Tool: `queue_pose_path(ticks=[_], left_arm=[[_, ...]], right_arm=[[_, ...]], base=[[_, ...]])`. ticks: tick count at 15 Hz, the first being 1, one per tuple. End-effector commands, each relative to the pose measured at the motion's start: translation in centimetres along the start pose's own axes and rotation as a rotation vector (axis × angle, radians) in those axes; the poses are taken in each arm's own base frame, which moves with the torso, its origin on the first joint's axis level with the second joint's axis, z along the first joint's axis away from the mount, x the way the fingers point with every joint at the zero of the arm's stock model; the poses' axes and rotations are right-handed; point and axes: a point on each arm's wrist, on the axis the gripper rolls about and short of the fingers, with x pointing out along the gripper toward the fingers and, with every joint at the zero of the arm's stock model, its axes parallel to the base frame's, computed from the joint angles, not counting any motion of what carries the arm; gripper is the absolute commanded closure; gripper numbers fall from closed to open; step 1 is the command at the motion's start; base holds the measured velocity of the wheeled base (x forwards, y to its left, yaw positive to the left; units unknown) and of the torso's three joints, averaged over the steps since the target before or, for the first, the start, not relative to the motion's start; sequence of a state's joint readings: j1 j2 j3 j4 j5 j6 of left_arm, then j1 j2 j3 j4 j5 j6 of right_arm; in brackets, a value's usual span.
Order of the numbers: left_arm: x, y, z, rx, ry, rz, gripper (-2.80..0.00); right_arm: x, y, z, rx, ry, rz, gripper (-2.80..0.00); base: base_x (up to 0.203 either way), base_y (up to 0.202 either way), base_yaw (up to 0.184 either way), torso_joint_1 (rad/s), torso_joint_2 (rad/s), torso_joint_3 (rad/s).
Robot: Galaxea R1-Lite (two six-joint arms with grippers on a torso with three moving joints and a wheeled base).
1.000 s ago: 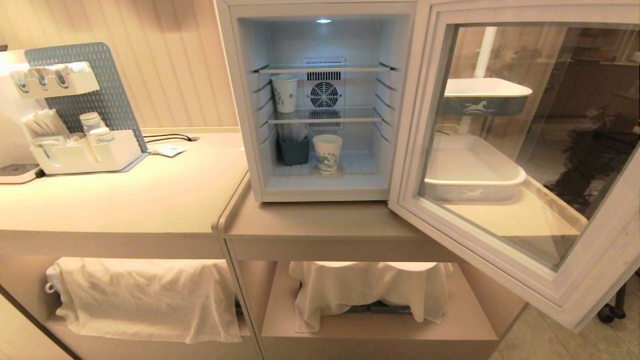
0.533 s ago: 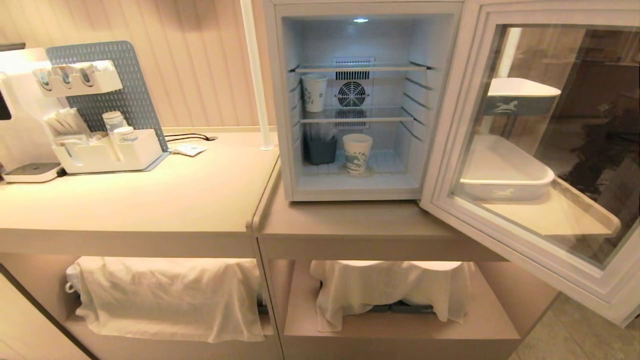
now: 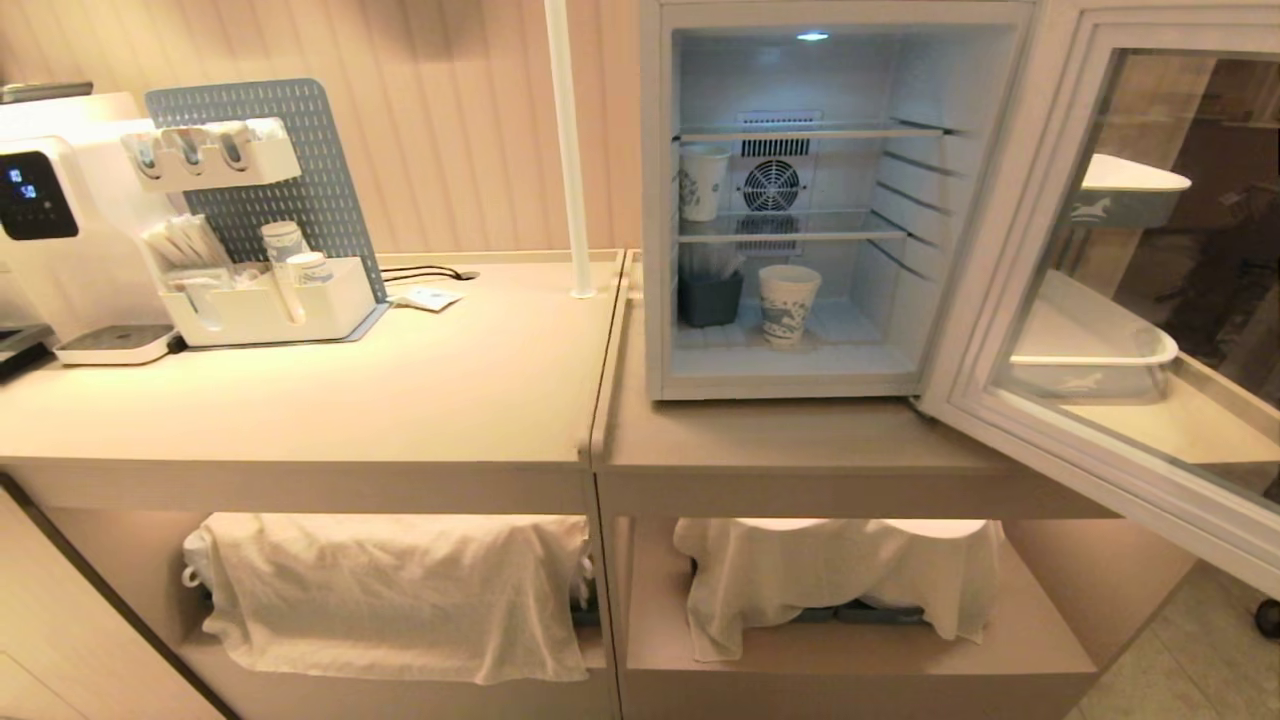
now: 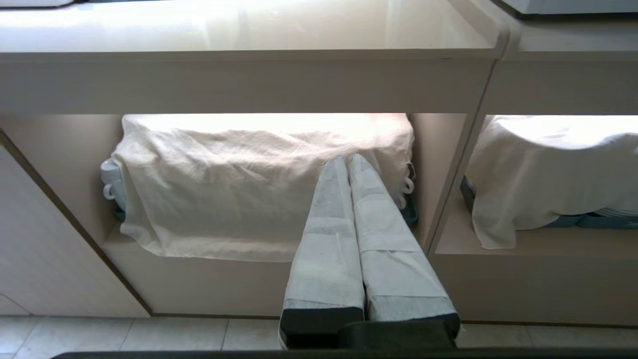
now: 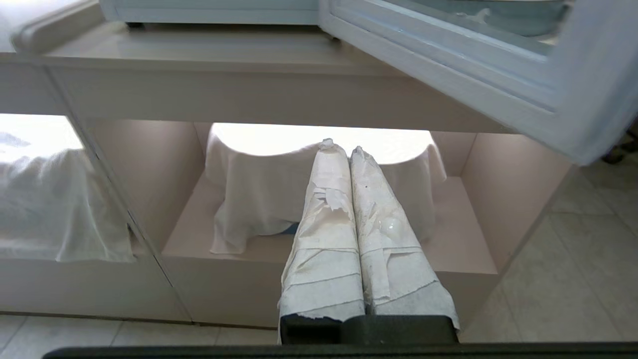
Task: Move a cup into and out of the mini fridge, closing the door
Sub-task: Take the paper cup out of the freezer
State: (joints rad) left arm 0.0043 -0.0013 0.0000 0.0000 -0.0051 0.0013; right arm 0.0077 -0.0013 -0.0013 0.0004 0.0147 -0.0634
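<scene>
The cup (image 3: 788,304) is seen standing upright on the floor of the mini fridge (image 3: 660,250), beside a dark tub (image 3: 710,298). Another cup (image 3: 702,181) is seen on the shelf above. The door (image 3: 1010,300) is swung wide open to the right. The fridge is set on a beige counter (image 3: 780,440). The left gripper (image 4: 348,160) and the right gripper (image 5: 342,147) are held low before the cloth-covered shelves, each squeezed tight with nothing in it.
</scene>
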Motion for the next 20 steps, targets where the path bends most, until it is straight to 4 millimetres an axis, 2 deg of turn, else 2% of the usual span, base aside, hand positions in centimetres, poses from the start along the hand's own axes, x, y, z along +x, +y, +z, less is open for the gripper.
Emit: queue_pose_path(ticks=[1,11,20], left_arm=[[0.02,0.0,-0.02,0.0,0.001,0.001,0.0],[0.01,0.0,-0.01,0.005,0.003,0.001,0.0],[0.02,0.0,-0.03,0.011,0.005,0.001,0.0]], right_arm=[[0.0,0.0,0.01,-0.001,-0.001,0.001,0.0],[0.0,0.0,0.01,-0.001,-0.001,0.001,0.0],[0.0,0.0,0.0,-0.001,0.001,0.001,0.0]], base=[[0.0,0.193,-0.001,0.002,0.0,0.011],[0.0,0.189,0.0,0.001,0.0,0.001],[0.0,0.011,0.0,0.0,0.0,0.0]])
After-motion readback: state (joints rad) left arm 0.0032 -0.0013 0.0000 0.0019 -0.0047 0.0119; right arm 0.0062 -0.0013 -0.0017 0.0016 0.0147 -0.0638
